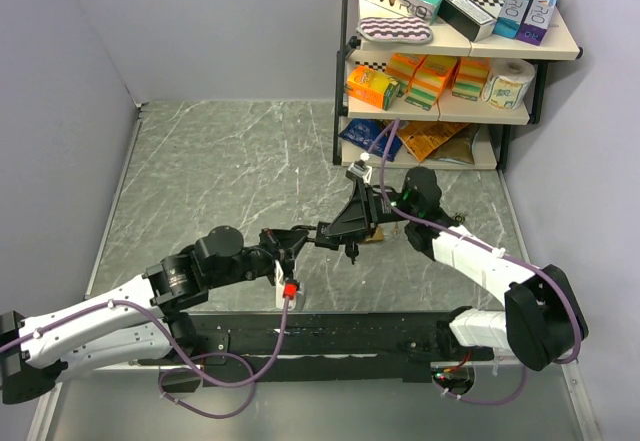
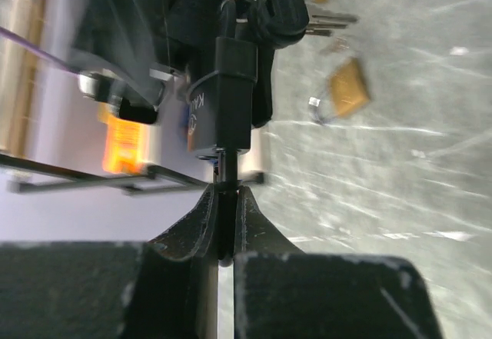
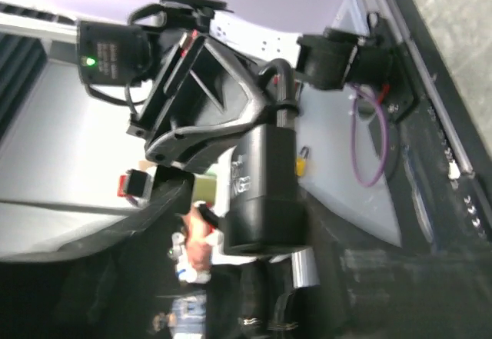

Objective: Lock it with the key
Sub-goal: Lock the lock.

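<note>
A black padlock (image 2: 229, 97) hangs in the air between both arms. My left gripper (image 2: 225, 201) is shut on its thin black shackle, and in the top view it (image 1: 304, 235) reaches in from the left. A black-headed key (image 2: 280, 16) on a ring sits at the padlock's far end. In the right wrist view the padlock (image 3: 265, 185) stands upright just ahead of my right gripper (image 3: 269, 293). The right fingers are dark and blurred at the padlock's base, open and holding nothing. In the top view the right gripper (image 1: 358, 219) meets the left one over the table's middle.
A brass padlock (image 2: 347, 89) lies on the marble table (image 1: 220, 181) just under the grippers (image 1: 376, 233). A shelf unit (image 1: 450, 61) stocked with boxes and packets stands at the back right. Grey walls close the left and back sides.
</note>
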Available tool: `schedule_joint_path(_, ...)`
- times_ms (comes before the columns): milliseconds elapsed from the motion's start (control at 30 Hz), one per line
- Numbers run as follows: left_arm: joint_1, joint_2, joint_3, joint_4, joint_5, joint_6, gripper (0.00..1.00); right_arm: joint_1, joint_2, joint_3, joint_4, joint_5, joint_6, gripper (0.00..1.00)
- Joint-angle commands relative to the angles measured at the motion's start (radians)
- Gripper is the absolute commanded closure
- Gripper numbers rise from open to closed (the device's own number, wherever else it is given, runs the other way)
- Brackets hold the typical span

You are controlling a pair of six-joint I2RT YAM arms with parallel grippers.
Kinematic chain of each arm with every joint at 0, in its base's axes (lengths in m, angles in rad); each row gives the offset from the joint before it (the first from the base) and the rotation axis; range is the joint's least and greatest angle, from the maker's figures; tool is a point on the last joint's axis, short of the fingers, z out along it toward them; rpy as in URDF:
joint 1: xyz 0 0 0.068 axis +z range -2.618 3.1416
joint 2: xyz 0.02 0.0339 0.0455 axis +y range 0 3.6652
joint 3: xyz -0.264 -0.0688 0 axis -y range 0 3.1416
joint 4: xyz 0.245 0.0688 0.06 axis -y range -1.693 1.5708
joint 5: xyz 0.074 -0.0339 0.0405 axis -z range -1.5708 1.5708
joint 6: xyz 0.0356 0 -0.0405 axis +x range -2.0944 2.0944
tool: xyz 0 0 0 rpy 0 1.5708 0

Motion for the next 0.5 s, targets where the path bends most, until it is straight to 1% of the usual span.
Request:
schedule_joint_path(0,-0.001,0.012,0.15,-0.079,0.021,-0.182,0.99,-0.028,-0.005,0.196,-0.263,-0.056,-0.311,0.1)
schedule_joint_path(33,0.0,0.017,0.162,-0.103,0.03,-0.238,0.99,-0.047,0.004,0.235,-0.332,-0.069,-0.386,0.07)
schedule_joint_path(67,0.002,0.015,0.175,-0.144,0.039,-0.262,0.99,-0.074,0.013,0.272,-0.491,-0.076,-0.466,0.01)
schedule_joint_path(100,0.005,0.015,0.187,-0.158,0.063,-0.286,0.99,-0.094,0.012,0.34,-0.582,-0.051,-0.649,0.01)
schedule_joint_path(133,0.014,0.014,0.192,-0.166,0.074,-0.339,0.99,-0.109,0.007,0.371,-0.687,-0.029,-0.745,0.01)
schedule_joint_path(167,0.017,0.015,0.198,-0.179,0.082,-0.372,0.99,-0.128,-0.004,0.398,-0.752,-0.009,-0.83,0.01)
schedule_joint_path(200,0.022,0.02,0.216,-0.199,0.094,-0.404,0.99,-0.136,-0.011,0.443,-0.885,0.006,-1.007,0.01)
schedule_joint_path(233,0.035,0.034,0.228,-0.216,0.122,-0.461,0.99,-0.139,-0.02,0.465,-0.952,0.066,-1.104,0.01)
schedule_joint_path(267,0.043,0.041,0.239,-0.228,0.136,-0.496,0.99,-0.14,-0.046,0.479,-0.996,0.081,-1.183,0.01)
schedule_joint_path(300,0.055,0.048,0.264,-0.253,0.155,-0.531,0.99,-0.142,-0.063,0.481,-1.049,0.083,-1.319,0.01)
schedule_joint_path(333,0.084,0.067,0.28,-0.264,0.212,-0.597,0.99,-0.14,-0.083,0.481,-1.075,0.103,-1.396,0.01)
schedule_joint_path(400,0.117,0.092,0.328,-0.293,0.267,-0.669,0.99,-0.14,-0.138,0.452,-1.09,0.1,-1.528,0.01)
schedule_joint_path(433,0.153,0.124,0.346,-0.308,0.303,-0.738,0.99,-0.142,-0.157,0.444,-1.106,0.094,-1.557,0.01)
schedule_joint_path(467,0.175,0.14,0.363,-0.314,0.364,-0.774,0.99,-0.142,-0.186,0.436,-1.106,0.066,-1.574,0.01)
